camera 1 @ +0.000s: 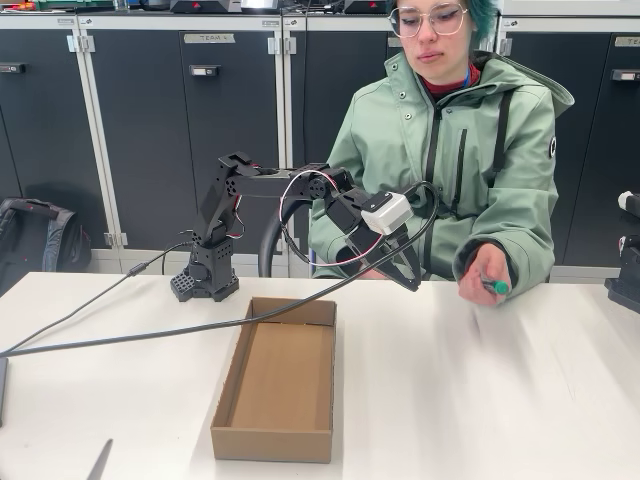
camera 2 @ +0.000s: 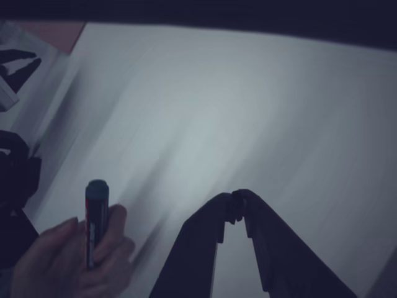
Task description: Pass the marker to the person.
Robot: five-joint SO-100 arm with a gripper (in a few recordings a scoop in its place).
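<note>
Black SO-100 arm, white camera block at wrist, red-black looped wires, 2 dark tapered fingers. Person: sage-green hooded jacket, black zips, dark red collar, clear-framed glasses.

A laboratory or workshop: dark metal cabinets with paper labels line the back wall, while a small black robot arm and its trailing cables sit on a plain white surface.

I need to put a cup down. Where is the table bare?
Bare table lies right of the cardboard box, in front of the person's hand holding the marker. Left of the box, a cable crosses. Crowded near the arm base and gripper.
</note>
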